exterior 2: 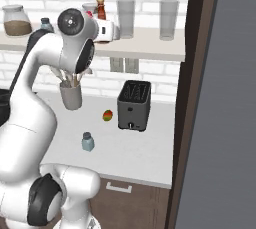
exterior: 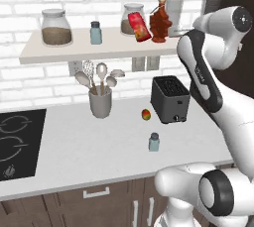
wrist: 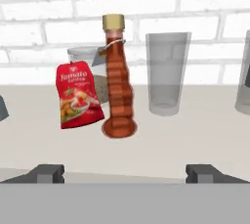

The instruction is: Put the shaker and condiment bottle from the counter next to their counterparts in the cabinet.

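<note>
Jaws (wrist: pixel 124 173) wide, empty, facing shelf | condiment bottle (wrist: pixel 118 78) upright on cabinet (exterior: pixel 74 50), touching red container (wrist: pixel 78 94) at its 9 o'clock: placed beside counterpart | shaker (exterior: pixel 154 142) on surface (exterior: pixel 99 146), 6 o'clock of toaster (exterior: pixel 170 99), likely next pick

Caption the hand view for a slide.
Open gripper facing the syrup bottle standing on the shelf beside the tomato pouch.

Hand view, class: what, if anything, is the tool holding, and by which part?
Nothing. The tool is open, its tips apart from the condiment bottle standing on the shelf.
</note>
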